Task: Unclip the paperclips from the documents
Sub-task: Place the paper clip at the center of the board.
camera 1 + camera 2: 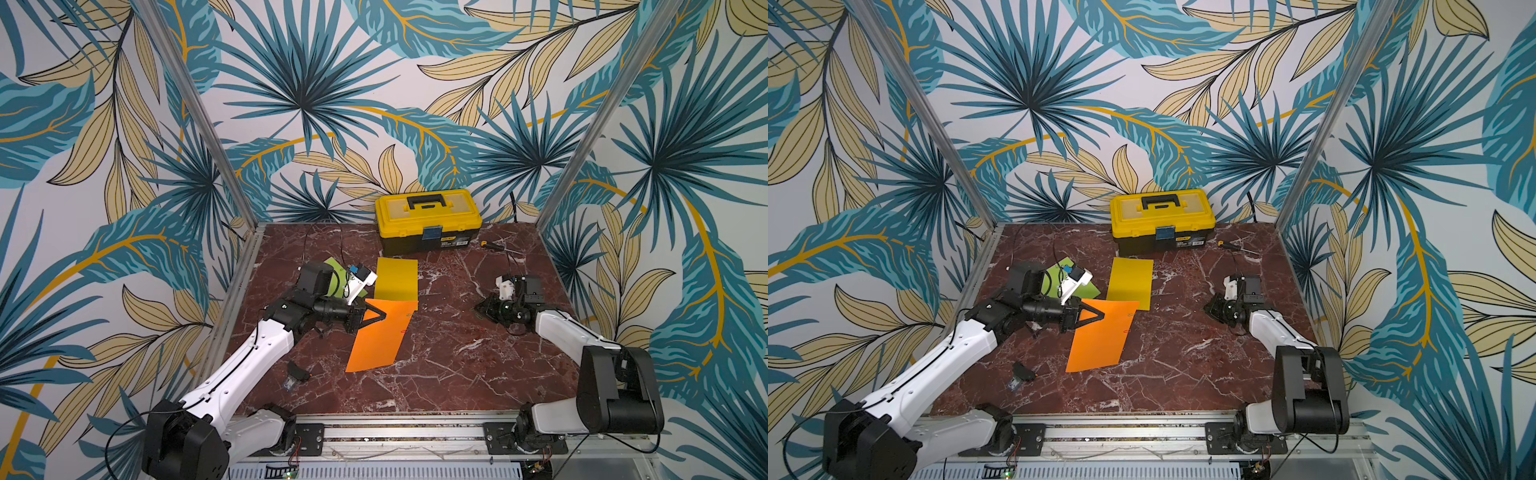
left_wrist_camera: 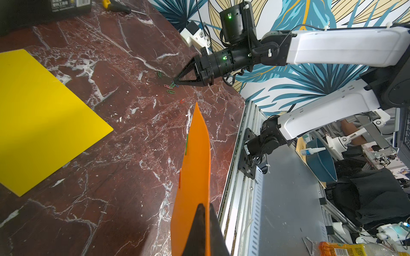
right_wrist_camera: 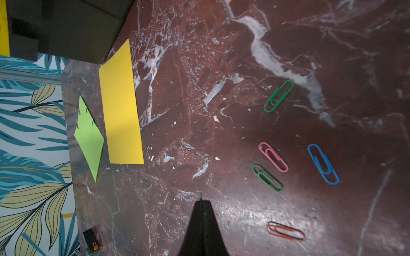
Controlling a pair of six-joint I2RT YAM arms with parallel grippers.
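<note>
Orange sheet (image 1: 374,345) is clamped in the left gripper (image 1: 383,316). Right gripper (image 3: 201,200) is closed near loose clips (image 3: 273,157); the toolbox (image 1: 428,216) label is unreadable.

White-shelled arms (image 1: 249,361) — black joints, thin black cables

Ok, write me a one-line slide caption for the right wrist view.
Shut right gripper over the marble table, five loose paperclips beside it, yellow sheet and green sheet beyond.

This is a robotics lab test cell. Two white-and-black robot arms (image 1: 249,361) are bolted to a silver aluminium rail (image 1: 399,434) at the near edge. Leaf-print wall panels (image 1: 374,104) on aluminium posts (image 1: 199,120) enclose a red marble-patterned tabletop (image 1: 449,365), with cluttered equipment benches (image 2: 377,155) beyond.
</note>
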